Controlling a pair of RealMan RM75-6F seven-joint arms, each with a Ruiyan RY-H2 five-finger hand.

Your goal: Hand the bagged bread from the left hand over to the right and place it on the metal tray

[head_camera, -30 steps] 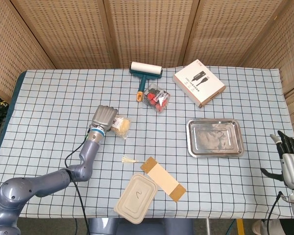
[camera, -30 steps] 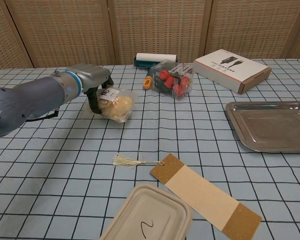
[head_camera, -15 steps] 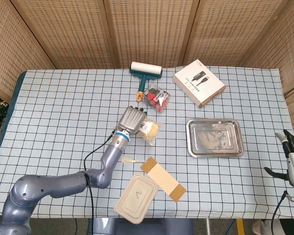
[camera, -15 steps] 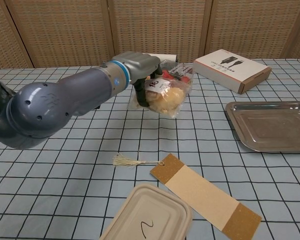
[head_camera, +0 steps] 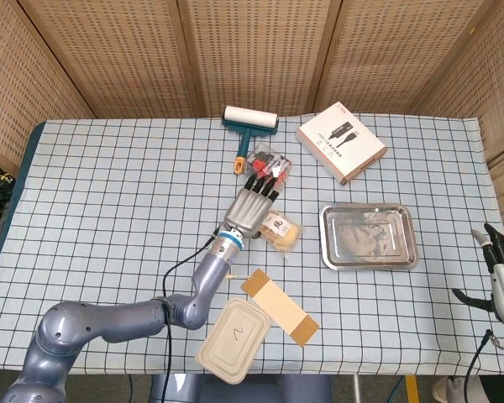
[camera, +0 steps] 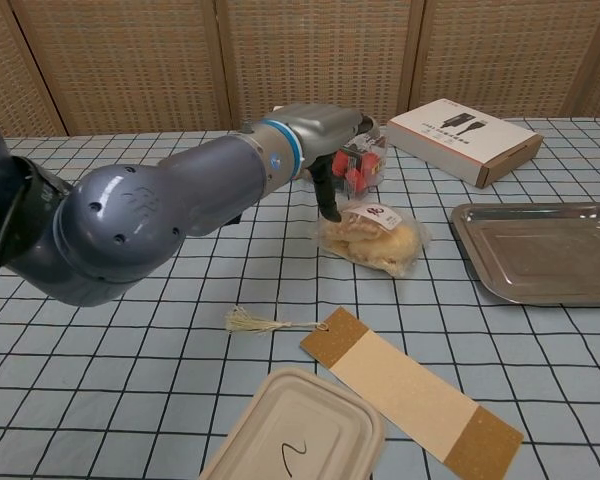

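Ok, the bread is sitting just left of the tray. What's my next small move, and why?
Probably draw the left hand back from the bagged bread. The bag seems to lie on the cloth, short of the metal tray. The left hand is spread-fingered just above it, and the right hand hangs open over the table's edge.

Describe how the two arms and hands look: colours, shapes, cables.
The left arm is glossy blue-grey with rounded joints, a light blue ring at the wrist and a black cable looping alongside. The left hand is silver-grey metal with dark fingertips. The right hand is grey with black fingers, and a thin cable hangs below it.
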